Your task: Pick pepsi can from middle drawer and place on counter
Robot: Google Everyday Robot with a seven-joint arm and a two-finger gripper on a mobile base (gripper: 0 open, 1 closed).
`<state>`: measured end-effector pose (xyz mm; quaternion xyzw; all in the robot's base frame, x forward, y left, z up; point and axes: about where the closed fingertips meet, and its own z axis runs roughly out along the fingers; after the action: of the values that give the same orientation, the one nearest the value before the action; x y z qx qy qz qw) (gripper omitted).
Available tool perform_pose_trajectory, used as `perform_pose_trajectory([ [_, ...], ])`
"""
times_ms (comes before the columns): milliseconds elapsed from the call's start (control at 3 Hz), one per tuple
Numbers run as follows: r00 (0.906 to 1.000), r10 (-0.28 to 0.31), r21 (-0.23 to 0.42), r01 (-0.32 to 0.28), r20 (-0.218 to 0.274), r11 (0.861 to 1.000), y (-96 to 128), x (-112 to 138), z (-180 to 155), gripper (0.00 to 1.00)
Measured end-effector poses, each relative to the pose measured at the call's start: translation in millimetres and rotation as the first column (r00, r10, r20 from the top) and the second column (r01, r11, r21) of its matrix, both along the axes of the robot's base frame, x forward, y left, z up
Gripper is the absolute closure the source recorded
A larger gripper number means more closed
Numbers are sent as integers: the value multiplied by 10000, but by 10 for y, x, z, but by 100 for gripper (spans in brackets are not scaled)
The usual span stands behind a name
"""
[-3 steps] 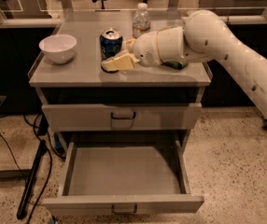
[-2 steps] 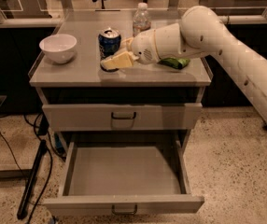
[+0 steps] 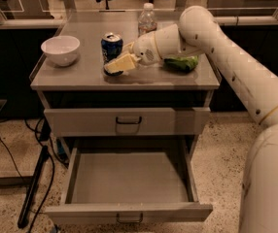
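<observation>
The pepsi can (image 3: 111, 43), dark blue with a silver top, stands upright on the counter (image 3: 80, 74), left of its middle. My gripper (image 3: 113, 62) reaches in from the right and is shut on the can's lower part; one pale fingertip (image 3: 115, 65) lies across the can's front and the other is hidden behind it. The middle drawer (image 3: 129, 178) is pulled fully open below and its tray holds nothing.
A white bowl (image 3: 60, 49) sits at the counter's left. A clear water bottle (image 3: 147, 19) stands at the back and a green bag (image 3: 180, 62) lies under my arm at the right. The drawer above (image 3: 128, 121) is closed. Cables lie on the floor at the left.
My arm's elbow has shifted to the left. The can and the gripper have moved a little left and down.
</observation>
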<state>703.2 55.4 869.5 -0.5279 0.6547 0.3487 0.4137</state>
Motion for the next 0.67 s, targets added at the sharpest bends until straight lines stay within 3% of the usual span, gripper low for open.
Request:
perform_pose_trajectory([
  [667,9998,121,-50,-122,-182,9999,39,75,-89,100],
])
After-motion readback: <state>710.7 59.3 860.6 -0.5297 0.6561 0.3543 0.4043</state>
